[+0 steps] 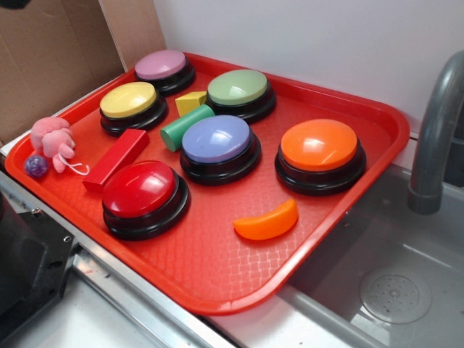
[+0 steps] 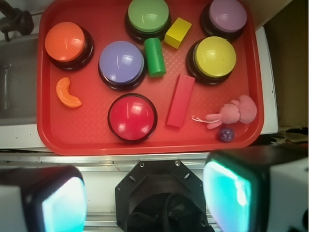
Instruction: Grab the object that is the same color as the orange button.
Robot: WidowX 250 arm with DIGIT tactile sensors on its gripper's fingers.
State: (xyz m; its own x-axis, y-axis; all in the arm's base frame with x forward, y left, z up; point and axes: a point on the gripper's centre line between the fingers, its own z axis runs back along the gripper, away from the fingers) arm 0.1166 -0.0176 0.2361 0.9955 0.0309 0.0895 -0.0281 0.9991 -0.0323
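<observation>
The small orange crescent lies on the red tray near its front right, just in front of the orange dome button. In the wrist view the crescent lies at the tray's left, below the orange button. My gripper is high above, over the robot base in front of the tray, far from the crescent. Its jaws stand wide apart with nothing between them. The gripper does not show in the exterior view.
On the tray are red, blue, green, yellow and pink buttons, a red block, a green cylinder, a yellow wedge, a pink plush and a purple ball. A sink and faucet stand right.
</observation>
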